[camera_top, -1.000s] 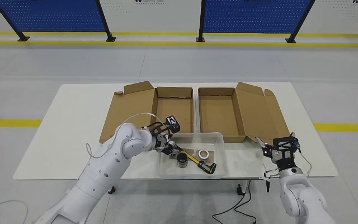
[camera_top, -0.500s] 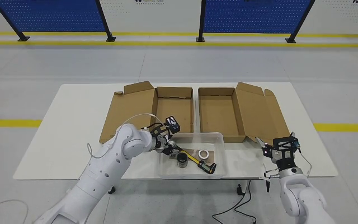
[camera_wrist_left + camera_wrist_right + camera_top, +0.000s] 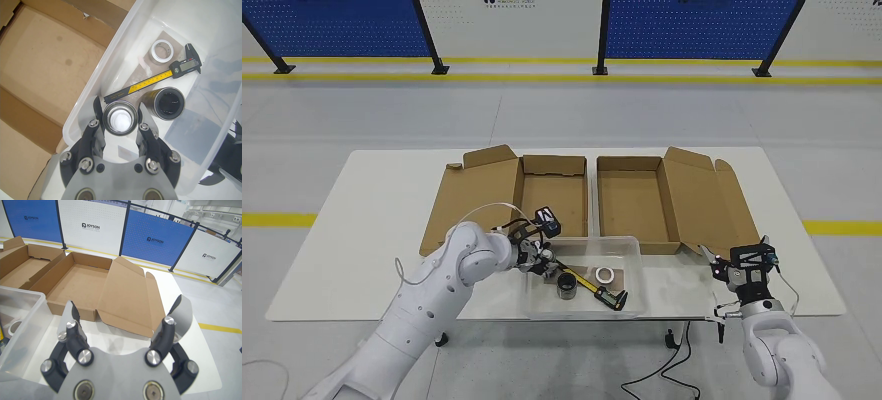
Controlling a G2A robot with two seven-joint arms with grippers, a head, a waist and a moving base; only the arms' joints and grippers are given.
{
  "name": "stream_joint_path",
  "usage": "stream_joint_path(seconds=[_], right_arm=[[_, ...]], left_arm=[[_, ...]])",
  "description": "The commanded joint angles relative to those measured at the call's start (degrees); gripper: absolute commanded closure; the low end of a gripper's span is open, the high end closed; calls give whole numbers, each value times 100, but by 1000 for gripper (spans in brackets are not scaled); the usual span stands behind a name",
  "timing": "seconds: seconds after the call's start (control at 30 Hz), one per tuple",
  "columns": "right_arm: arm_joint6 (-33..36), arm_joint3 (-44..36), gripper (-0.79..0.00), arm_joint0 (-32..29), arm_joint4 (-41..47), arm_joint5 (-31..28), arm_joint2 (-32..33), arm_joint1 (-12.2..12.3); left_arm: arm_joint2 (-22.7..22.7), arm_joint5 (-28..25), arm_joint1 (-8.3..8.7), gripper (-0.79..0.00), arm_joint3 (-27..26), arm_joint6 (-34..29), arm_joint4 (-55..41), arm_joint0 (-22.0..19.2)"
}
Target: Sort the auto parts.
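Grasp for sorting
The left end effector (image 3: 119, 115) clamps the steel bushing (image 3: 119, 123) in its bin (image 3: 90, 83); right end effector (image 3: 125, 309) gapes empty.

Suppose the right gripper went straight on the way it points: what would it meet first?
Most likely the open lid flap of the right cardboard box, lying flat ahead of the right gripper; depth is hard to judge.

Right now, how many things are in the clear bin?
4: a steel sleeve between the left gripper's jaws, a dark bearing beside it, a caliper and a ring beyond. None looks hidden.
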Motion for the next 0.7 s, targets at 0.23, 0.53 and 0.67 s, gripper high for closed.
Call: stream_joint_path(seconds=[0.23, 0.53, 0.67], right_arm=[[0, 0, -785, 0, 0, 0, 0, 0], [0, 0, -785, 0, 0, 0, 0, 0], [0, 0, -785, 0, 0, 0, 0, 0]], left_arm=[[-72, -12, 49, -62, -258, 28, 47, 111], [-357, 35, 149, 0, -942, 135, 96, 347], [-612, 66, 219, 0, -1430, 107, 42, 500]])
